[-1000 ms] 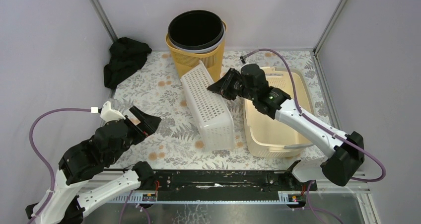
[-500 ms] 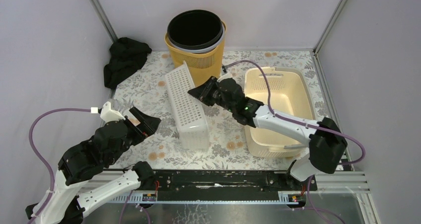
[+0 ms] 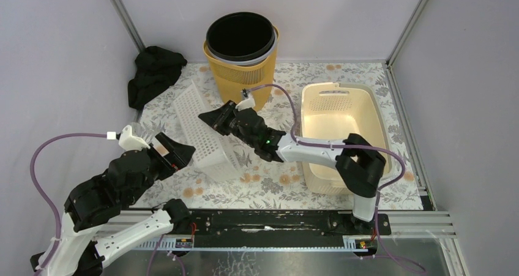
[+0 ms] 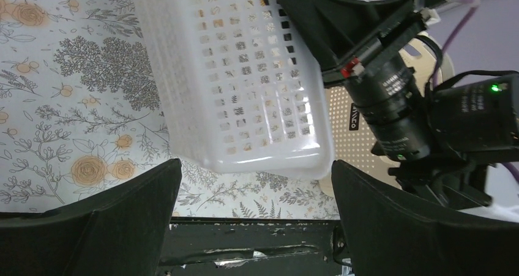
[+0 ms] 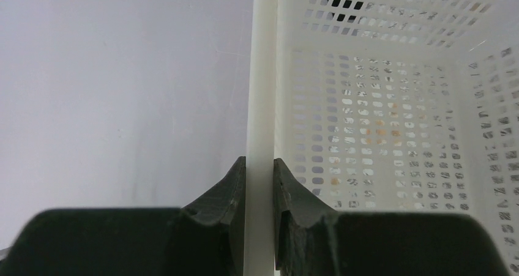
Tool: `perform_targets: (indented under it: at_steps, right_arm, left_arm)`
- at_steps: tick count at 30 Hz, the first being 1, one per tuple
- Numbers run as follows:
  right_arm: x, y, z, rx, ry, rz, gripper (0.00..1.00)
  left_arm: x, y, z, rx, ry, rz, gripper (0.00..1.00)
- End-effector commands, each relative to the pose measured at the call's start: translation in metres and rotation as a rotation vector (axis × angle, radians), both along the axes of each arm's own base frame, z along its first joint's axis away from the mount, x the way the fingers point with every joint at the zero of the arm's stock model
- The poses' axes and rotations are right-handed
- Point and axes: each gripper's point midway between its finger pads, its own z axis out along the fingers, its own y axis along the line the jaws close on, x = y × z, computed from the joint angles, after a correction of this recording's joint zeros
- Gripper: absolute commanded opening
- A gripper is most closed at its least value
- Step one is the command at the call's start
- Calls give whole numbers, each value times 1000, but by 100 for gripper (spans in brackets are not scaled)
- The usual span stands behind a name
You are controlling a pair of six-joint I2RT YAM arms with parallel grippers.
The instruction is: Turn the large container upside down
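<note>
Right claw is clamped on the rim of the white basket, one finger on either side of the wall. The basket stands steeply tilted on the bench, its far end near the yellow basket. Left claw gapes wide just beside the near end, apart from it. There is room to the right, towards the cream tub. Since the earlier frame the basket has swung left, away from the tub.

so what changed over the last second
The right gripper, shut on the rim of the white perforated basket, swung it left across the table, away from the cream basket. The left gripper stayed open; yellow basket, black bucket and black cloth did not move.
</note>
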Motion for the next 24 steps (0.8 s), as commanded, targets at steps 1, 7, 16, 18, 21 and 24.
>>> perform_targets:
  at_steps: [1,7,16,18,21,24]
  right_arm:
    - [14,13,60,202,-69,-45,0]
    - [13,18,62,254,-48,-32,0]
    - [14,28,71,312,-28,-6,0]
    - [15,33,72,326,-20,0,0]
    - [18,40,69,342,-1,6,0]
    - [18,48,64,356,11,23,0]
  left_arm:
    - [-2,7,10,20,-21,-3,100]
    - [0,7,10,30,-24,1,100]
    - [0,6,13,23,-28,-2,100]
    - [-1,6,15,22,-29,-2,100]
    - [-1,6,20,15,-34,-7,100]
    - [-1,8,25,20,-37,-1,100]
